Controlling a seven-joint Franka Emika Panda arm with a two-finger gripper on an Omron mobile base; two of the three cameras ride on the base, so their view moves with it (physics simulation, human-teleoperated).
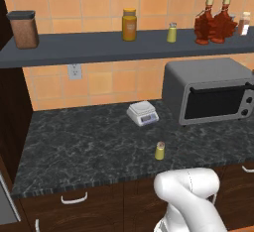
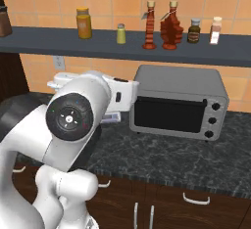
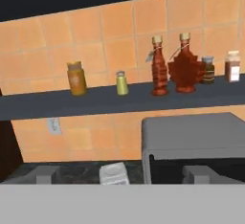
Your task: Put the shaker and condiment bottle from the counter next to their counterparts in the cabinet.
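Note:
The yellow-green shaker [image 1: 159, 150] stands upright on the dark counter [image 1: 74, 146], in front of the scale. Its matching shaker [image 1: 171, 32] [image 2: 121, 34] [image 3: 122, 83] sits on the cabinet shelf [image 1: 94, 47] [image 3: 57, 103]. On the same shelf, further right, two red condiment bottles [image 1: 203, 25] [image 1: 223, 24] [image 3: 159, 72] [image 3: 185, 70] stand side by side, and I cannot tell which came from the counter. My gripper [image 3: 122, 175] is open with nothing between its fingertips [image 3: 45, 174]. It hangs back from the wall and faces the shelf.
A grey toaster oven [image 1: 208, 89] [image 2: 176, 103] fills the counter's right side below the shelf. A white scale [image 1: 142, 113] sits mid-counter. The shelf also holds an amber jar [image 1: 129, 25], a brown canister [image 1: 23, 29], a small dark jar [image 2: 194, 31] and a pale bottle [image 2: 214, 31].

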